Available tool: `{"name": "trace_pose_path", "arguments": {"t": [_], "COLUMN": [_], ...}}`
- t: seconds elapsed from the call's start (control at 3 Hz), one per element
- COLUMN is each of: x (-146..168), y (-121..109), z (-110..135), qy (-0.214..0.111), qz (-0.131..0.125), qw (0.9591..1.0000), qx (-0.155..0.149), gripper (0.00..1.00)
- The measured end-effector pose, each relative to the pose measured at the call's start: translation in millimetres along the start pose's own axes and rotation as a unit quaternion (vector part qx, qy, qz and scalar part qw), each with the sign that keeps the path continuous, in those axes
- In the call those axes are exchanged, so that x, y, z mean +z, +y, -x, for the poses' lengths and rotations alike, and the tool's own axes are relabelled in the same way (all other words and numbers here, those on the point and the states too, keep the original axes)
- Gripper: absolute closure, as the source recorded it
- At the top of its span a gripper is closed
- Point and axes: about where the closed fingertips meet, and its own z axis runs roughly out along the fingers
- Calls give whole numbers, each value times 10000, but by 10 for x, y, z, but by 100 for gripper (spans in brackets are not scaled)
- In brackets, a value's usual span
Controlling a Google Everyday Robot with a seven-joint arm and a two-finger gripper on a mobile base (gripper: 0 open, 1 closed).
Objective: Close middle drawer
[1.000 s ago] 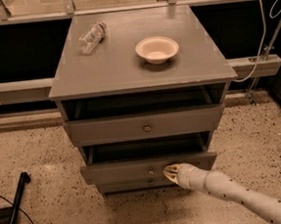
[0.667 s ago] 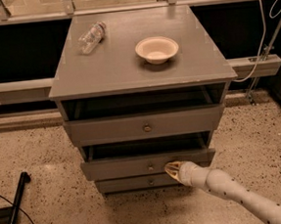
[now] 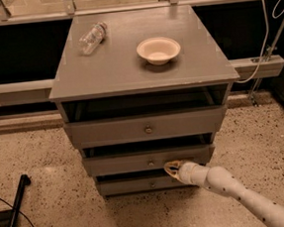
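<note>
The grey cabinet (image 3: 143, 65) has three drawers. The middle drawer (image 3: 121, 163), with a flat front and a small round knob (image 3: 151, 162), stands out only a little, with a narrow dark gap above it. My gripper (image 3: 170, 168) is at the end of a white arm that comes in from the lower right. Its tip touches the lower edge of the middle drawer's front, just right of the knob. The top drawer (image 3: 145, 127) stands out a little too. The lowest drawer (image 3: 148, 183) is in.
A clear plastic bottle (image 3: 93, 37) lies on the cabinet top at the back left and a cream bowl (image 3: 158, 50) stands to its right. A black pole (image 3: 14, 216) lies on the speckled floor at the lower left. Cables hang at the right.
The middle drawer has slid in from well open to nearly in. My gripper has moved toward the cabinet with the drawer's front.
</note>
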Motion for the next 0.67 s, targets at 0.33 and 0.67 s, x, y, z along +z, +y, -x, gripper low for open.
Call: {"name": "trace_pose_path", "arguments": {"t": [0.33,0.67], "x": [-273,-697], "y": [218,335], "z": [95,234], "qy": [-21,-216], "qz": [480,722], "qw": [9988,9969], "qx": [-130,-213], "gripper": [100,100]}}
